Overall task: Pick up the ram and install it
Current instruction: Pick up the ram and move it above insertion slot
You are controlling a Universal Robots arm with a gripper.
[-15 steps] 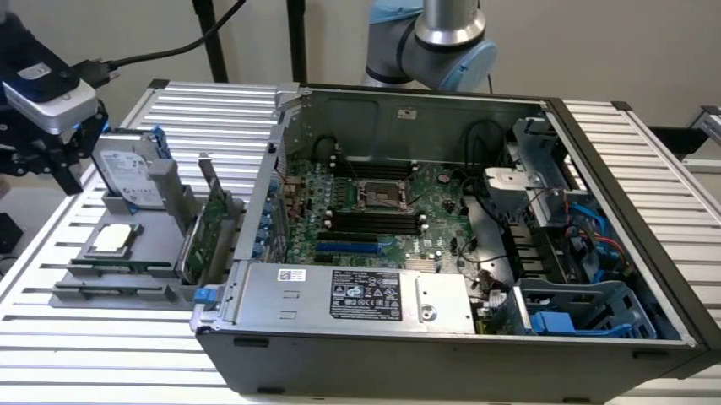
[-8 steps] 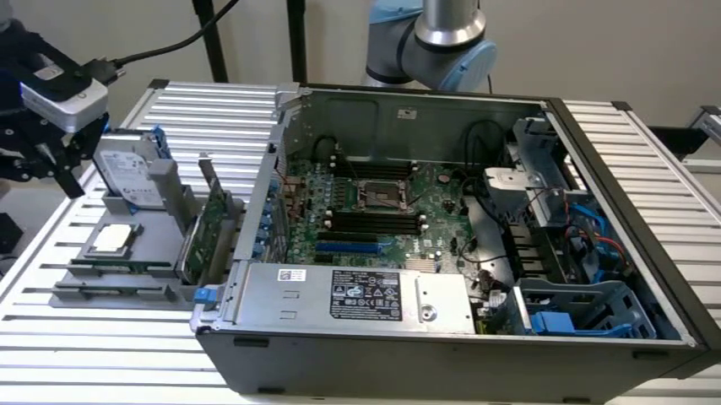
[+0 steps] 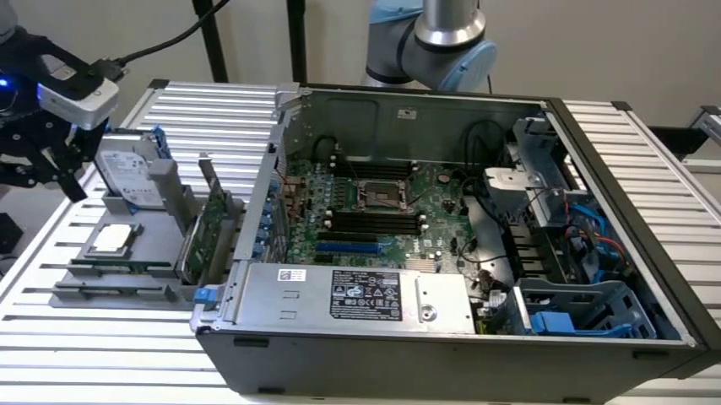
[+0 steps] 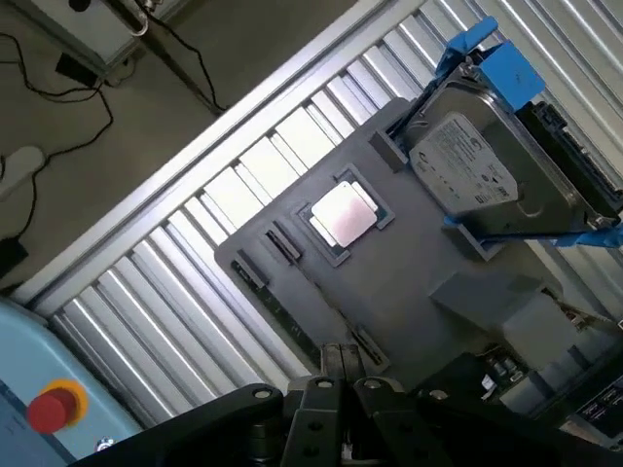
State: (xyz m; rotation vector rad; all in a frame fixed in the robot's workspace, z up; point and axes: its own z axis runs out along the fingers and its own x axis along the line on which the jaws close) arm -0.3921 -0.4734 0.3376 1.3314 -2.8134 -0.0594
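The end effector (image 3: pixel 47 173) hangs over the grey holder (image 3: pixel 113 297), closed. The ram (image 3: pixel 118 268) lies slotted along that holder, beside its processor (image 3: pixel 113 239)

The ram (image 3: pixel 118 267) (image 4: pixel 297 319) is showing as a long, thin, dark-green strip, standing on its long edge in a slot of the grey holder (image 3: pixel 79 297) (image 4: pixel 409 282). It is resting level, held at both ends by the slot's clips. It is sitting near the worktop's edge on the exterior view's left, well apart from the worktop's far edge. Its chips are too small to make out.
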